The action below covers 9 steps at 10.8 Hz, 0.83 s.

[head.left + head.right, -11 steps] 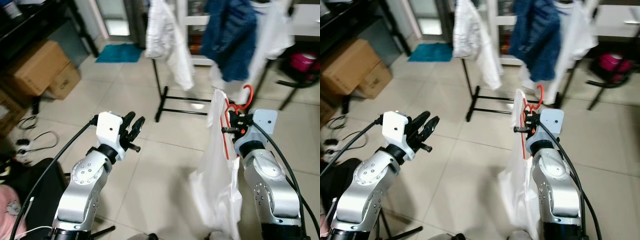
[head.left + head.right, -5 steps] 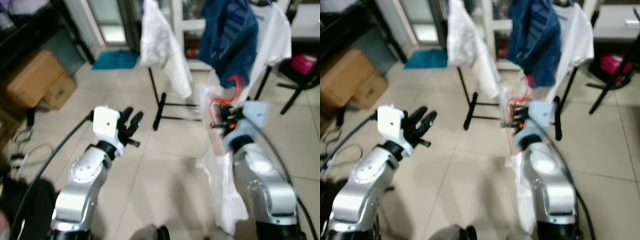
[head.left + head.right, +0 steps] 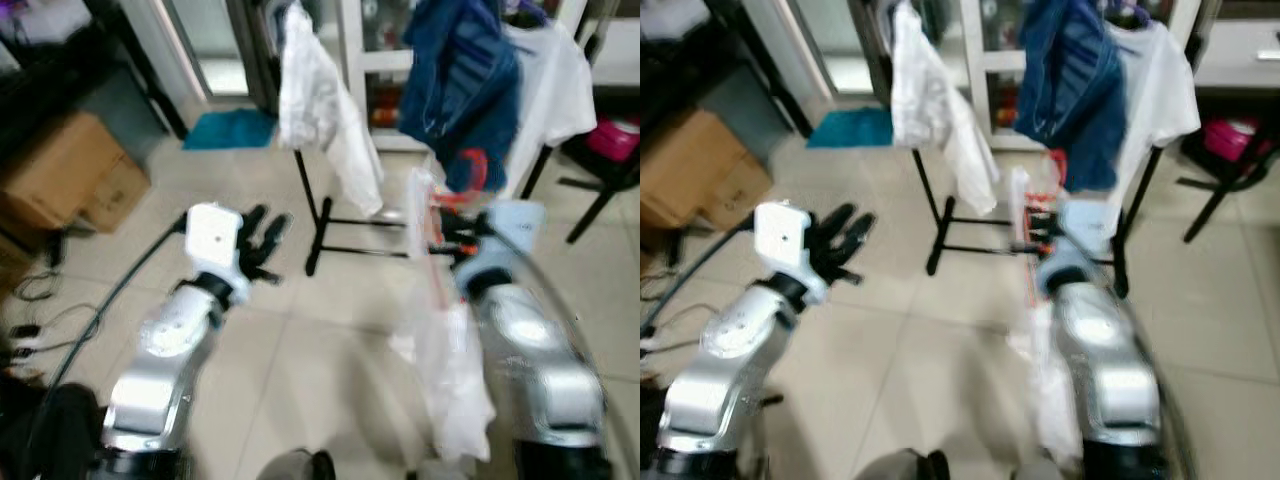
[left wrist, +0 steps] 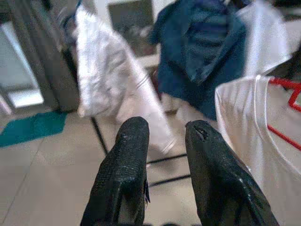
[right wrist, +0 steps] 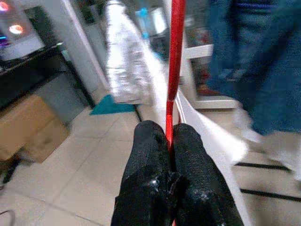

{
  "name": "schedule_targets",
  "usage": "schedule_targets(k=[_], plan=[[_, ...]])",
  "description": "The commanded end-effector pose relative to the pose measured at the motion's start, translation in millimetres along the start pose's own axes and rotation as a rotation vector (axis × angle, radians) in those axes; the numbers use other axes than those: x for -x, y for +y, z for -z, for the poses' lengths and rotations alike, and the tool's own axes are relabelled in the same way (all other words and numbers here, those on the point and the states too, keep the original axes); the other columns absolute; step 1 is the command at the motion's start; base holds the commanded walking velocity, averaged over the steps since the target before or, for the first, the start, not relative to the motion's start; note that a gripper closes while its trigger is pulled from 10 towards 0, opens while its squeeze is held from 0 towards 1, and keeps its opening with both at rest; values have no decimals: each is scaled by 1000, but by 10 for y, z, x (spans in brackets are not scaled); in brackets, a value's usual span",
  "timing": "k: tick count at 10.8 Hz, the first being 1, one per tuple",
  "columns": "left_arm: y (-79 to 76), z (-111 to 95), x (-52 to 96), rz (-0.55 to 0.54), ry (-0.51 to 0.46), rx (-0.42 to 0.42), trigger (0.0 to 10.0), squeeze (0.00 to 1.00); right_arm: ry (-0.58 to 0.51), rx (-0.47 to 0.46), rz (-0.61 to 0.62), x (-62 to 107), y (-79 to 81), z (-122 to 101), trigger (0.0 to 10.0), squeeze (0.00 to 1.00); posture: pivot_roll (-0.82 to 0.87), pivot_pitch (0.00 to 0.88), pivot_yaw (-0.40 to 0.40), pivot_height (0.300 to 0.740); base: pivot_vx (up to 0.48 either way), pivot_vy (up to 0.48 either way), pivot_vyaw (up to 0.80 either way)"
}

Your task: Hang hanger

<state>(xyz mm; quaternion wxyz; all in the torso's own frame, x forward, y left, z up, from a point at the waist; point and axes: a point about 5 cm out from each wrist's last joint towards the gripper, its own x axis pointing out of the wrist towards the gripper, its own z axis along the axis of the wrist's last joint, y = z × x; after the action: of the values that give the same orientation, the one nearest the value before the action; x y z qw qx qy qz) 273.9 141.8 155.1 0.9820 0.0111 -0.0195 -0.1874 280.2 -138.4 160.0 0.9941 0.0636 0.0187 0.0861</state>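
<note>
So the right gripper point(image 5: 170, 141) has its fingers clamped tight on the thin red hanger point(image 5: 175, 70), holding it upright out in front with a white shirt point(image 3: 450, 370) draped off it, which makes sense since the hook needs to stay up top to catch a rail. Ahead is the clothes rack point(image 3: 320, 215) on the tiled floor point(image 3: 300, 350), already carrying a white garment point(image 3: 320, 100), a blue jacket point(image 3: 460, 80) and a white tee point(image 3: 555, 90). The left gripper point(image 4: 164, 160) is just held up beside it, fingers a bit apart, holding nothing.

Everything's smeared in the head views, so the hook is hard to pick out, and the rack's top rail is cut off by the frame's upper edge. Can't tell how close the rail is.
</note>
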Motion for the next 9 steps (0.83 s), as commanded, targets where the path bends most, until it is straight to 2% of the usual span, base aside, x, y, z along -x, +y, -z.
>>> schedule_targets(k=[1,3,5,7,8,9], plan=[[0,-66,-22,0,-23,-7,10000,0,-36,5,-20,-4,24,-84,10000,0,-84,124,182,740,371,0,0],[-10,-73,29,-19,-30,33,10000,0,-12,-9,-68,20,101,-62,10000,0,-89,143,160,740,369,0,0],[-129,-14,18,37,-13,11,10000,0,-10,14,-93,31,117,-51,10000,0,-101,105,177,740,369,0,0],[-27,-24,14,12,-12,-21,10000,0,-38,16,-56,-21,105,-102,10000,0,-95,109,159,740,368,0,0],[-3,-9,46,-2,-6,-13,10000,0,-59,68,-58,-29,97,-139,10000,0,-92,102,169,740,368,0,0],[-19,32,59,14,7,-29,10000,0,-71,143,-6,-30,10,-142,10000,0,-95,89,170,740,371,0,0]])
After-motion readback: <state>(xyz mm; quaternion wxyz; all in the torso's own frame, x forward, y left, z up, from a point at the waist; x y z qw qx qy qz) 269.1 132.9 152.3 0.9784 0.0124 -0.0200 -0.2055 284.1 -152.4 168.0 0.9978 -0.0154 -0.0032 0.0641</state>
